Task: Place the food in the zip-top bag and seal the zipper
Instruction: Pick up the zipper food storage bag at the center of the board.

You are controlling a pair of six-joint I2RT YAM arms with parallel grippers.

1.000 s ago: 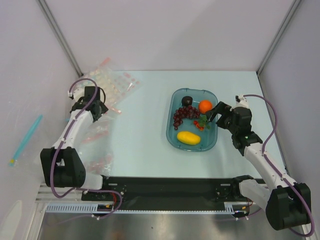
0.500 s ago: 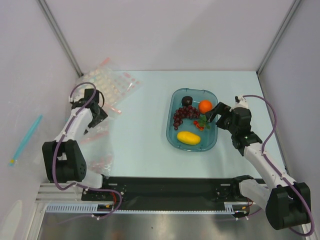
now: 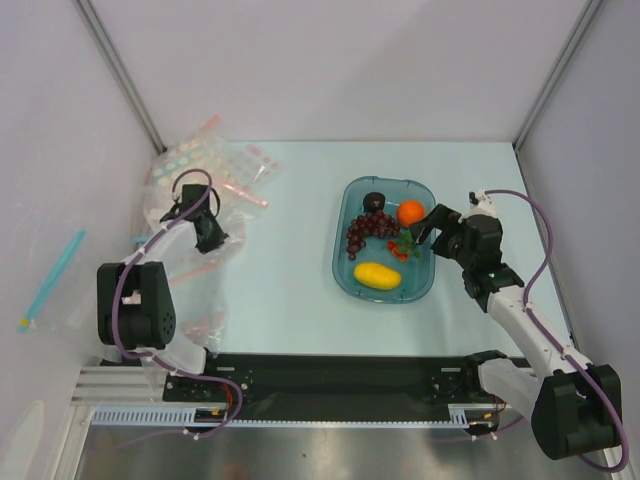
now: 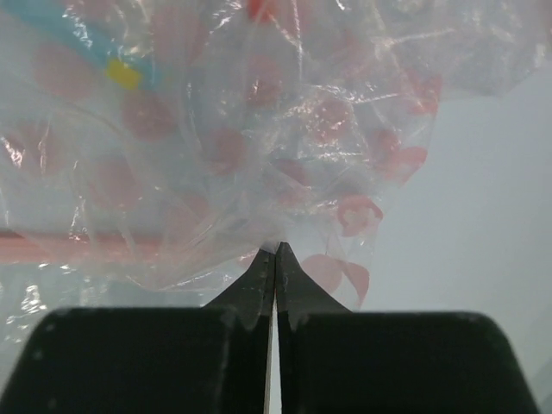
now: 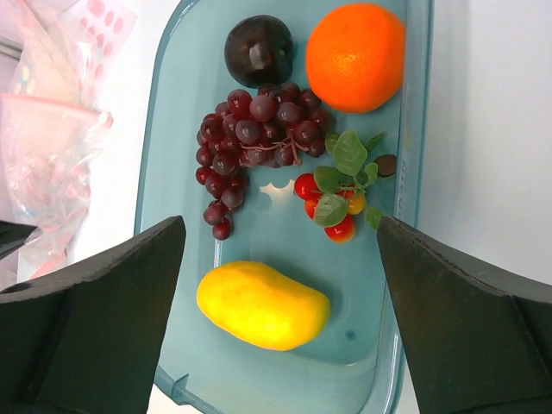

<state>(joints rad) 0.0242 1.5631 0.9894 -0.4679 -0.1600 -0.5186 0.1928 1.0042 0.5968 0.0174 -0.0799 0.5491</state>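
Observation:
The food lies in a teal tray (image 5: 168,129): an orange (image 5: 355,56), a near-black plum (image 5: 258,50), purple grapes (image 5: 246,138), a red-and-green bunch (image 5: 336,194) and a yellow piece (image 5: 263,304). My right gripper (image 5: 280,222) hangs open over the tray's right edge, the yellow piece between its fingers, untouched. At the far left my left gripper (image 4: 276,248) is shut, its tips pinching crumpled clear bag film (image 4: 285,172) with pink dots showing. In the top view it (image 3: 210,240) sits in the bag pile (image 3: 195,165). I cannot tell the plain zip-top bag apart there.
The tray (image 3: 340,262) stands right of centre on the pale table. More clear bags (image 3: 200,320) lie near the left arm's base. A clear bag's teal zipper (image 3: 50,275) lies by the left wall. Metal posts and white walls close in the table.
My left gripper has swung right and nearer along the bag pile and has gone from open to shut on bag film, tugging the bags. The right arm and the food have not moved.

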